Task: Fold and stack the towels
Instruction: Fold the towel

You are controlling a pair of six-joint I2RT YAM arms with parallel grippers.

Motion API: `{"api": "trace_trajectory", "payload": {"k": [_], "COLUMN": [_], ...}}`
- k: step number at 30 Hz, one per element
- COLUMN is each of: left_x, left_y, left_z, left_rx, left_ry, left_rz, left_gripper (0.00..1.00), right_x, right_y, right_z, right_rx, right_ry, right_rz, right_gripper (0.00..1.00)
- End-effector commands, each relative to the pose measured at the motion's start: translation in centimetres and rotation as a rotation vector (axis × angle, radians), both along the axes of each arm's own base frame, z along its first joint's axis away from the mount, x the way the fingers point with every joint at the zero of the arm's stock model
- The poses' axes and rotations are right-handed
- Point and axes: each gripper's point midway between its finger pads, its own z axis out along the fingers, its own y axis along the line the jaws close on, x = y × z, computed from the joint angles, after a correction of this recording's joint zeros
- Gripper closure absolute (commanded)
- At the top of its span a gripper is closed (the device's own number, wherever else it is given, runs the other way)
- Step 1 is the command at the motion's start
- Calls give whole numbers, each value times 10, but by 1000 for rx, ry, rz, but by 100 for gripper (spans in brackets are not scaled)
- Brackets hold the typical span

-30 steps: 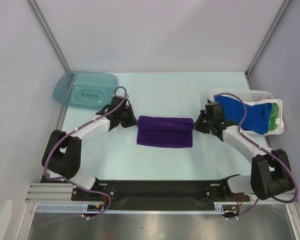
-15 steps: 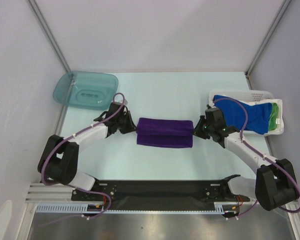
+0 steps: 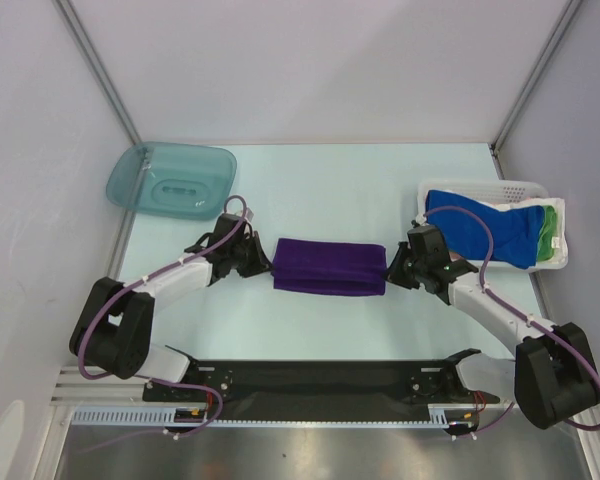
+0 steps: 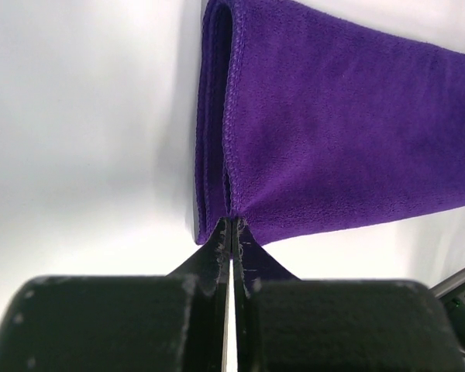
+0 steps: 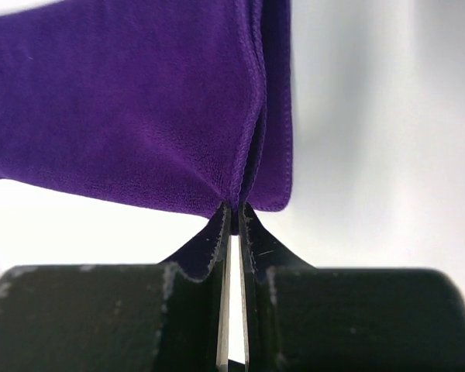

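Observation:
A dark purple towel [image 3: 329, 266] lies folded into a long band across the middle of the table. My left gripper [image 3: 267, 262] is shut on its left end; the left wrist view shows the purple towel [image 4: 349, 132] pinched at the left gripper's [image 4: 233, 225] tips. At the right end, my right gripper [image 3: 390, 268] is shut on the cloth, and the right wrist view shows the purple towel [image 5: 132, 108] nipped in the right gripper [image 5: 235, 208]. A royal blue towel [image 3: 485, 230] and a green towel [image 3: 550, 226] lie in the white basket [image 3: 480, 186].
A translucent teal tub [image 3: 170, 180] sits at the back left of the table. The white basket stands against the right wall. Both arms reach inward from the near edge, above a black base rail [image 3: 310, 378].
Both grippers have drawn nearer the front edge while holding the purple towel's ends. The towel now shows as a narrower, flatter band.

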Motion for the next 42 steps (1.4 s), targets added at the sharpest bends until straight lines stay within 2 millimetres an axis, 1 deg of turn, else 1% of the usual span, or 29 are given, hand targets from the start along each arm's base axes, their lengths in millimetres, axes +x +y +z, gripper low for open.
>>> {"api": "trace_trajectory", "payload": {"k": [1,7,16,19,20,21,22,23,25,26,27,28,29,30,31,32,33,34,35,36,37,38,39,42], "left_x": [3,-3,-10,-11,-12,-13,-13,-14,-15,-13,-16,-15,-9,-9,-6,-2,-2,-2,2,1,1,2,1,-1], "left_y": [-5,-5,-4,-4,-4,-5,-4,-4,-3,-3,0,2,1,1,1,-5,-7,-10,-13,-14,-14,-16,-16,-19], "left_z": [12,6,-8,-12,-12,-13,-13,-11,-7,3,6,11,24,33,40,53,56,60,68,68,68,73,73,79], "left_rx": [-41,-38,-28,-29,-30,-30,-29,-33,-30,-32,-20,-6,-5,-5,-6,-24,-29,-31,-38,-34,-28,-30,-31,-38], "left_ry": [-49,-37,-10,-3,0,2,-1,-6,-17,-47,-43,-56,-90,-110,-124,-144,-141,-149,-164,-159,-159,-166,-163,-175], "left_rz": [-3,-7,-6,-8,-8,-11,-11,-14,-16,-23,-26,-25,-34,-40,-44,-60,-68,-84,-92,-102,-115,-125,-135,-162], "left_gripper": [100,100,100,99,92,86,81,77,73,68,67,67,66,64,64,64,64,65,65,65,65,65,65,65], "right_x": [-3,-9,-12,-15,-15,-16,-17,-18,-20,-17,-19,-18,-14,-11,-5,0,9,16,22,34,40,49,55,67], "right_y": [-2,-4,-4,-5,-5,-5,-6,-6,-7,-7,-11,-13,-14,-17,-22,-23,-23,-26,-25,-23,-22,-20,-17,-12], "right_z": [-1,-11,-20,-24,-24,-26,-26,-26,-23,-15,-14,-8,1,4,8,6,12,12,11,9,7,7,-1,-7], "right_rx": [-2,-6,-5,-6,-6,-8,-7,-8,-14,-9,-26,-31,-30,-38,-40,-45,-37,-44,-50,-55,-61,-67,-76,-90], "right_ry": [-7,12,26,32,32,35,33,36,37,14,19,4,-22,-34,-46,-46,-61,-64,-66,-73,-72,-91,-73,-92], "right_rz": [-18,-21,-24,-23,-23,-24,-26,-24,-16,-17,-22,-25,-31,-38,-55,-60,-64,-71,-68,-68,-63,-51,-37,-13], "right_gripper": [100,100,100,97,91,87,81,70,60,51,46,43,38,36,35,34,34,34,34,34,34,34,34,34]}}
